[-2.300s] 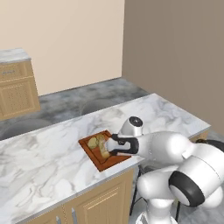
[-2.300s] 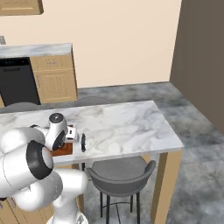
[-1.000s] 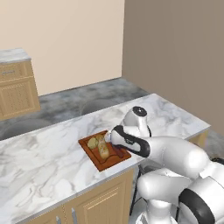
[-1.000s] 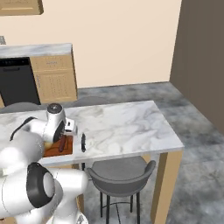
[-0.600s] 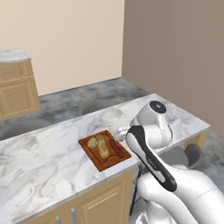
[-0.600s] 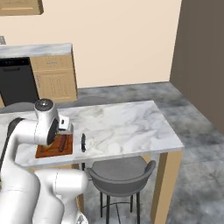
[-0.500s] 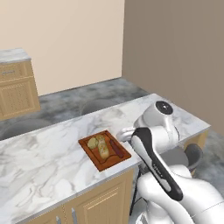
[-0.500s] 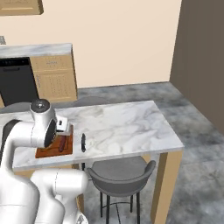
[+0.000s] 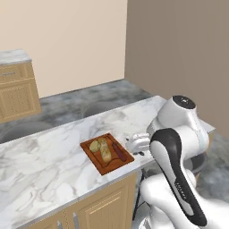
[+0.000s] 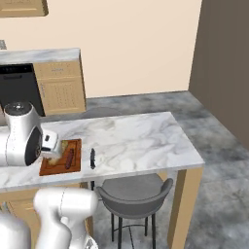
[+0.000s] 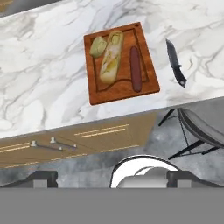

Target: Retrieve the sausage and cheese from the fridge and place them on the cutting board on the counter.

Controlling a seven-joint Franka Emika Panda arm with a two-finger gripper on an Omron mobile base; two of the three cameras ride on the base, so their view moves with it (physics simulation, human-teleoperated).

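Observation:
The reddish-brown cutting board (image 11: 97,87) lies on the marble counter (image 11: 43,78) near its front edge. On it rest the pale yellow cheese (image 11: 109,54) and, beside that, the dark red sausage (image 11: 135,68). My gripper (image 11: 111,177) is open and empty, its two tips far apart, held above and in front of the counter edge and looking down on the board. From the left base the board (image 9: 100,166), cheese (image 9: 103,150) and sausage (image 9: 119,152) sit just left of my hand. From the right base the board (image 10: 48,168) and sausage (image 10: 69,156) show too. The fridge is out of view.
A black knife (image 11: 176,63) lies on the counter right of the board, also seen as the knife (image 10: 92,158). A grey stool (image 10: 133,194) stands under the counter overhang. Wooden cabinet fronts with slim handles (image 11: 52,144) run below the counter edge. A dark appliance (image 10: 19,92) stands by the far wall.
My hand has lifted off the board and drawn back toward the counter's front edge, jaws open. Sausage and cheese stay lying on the board.

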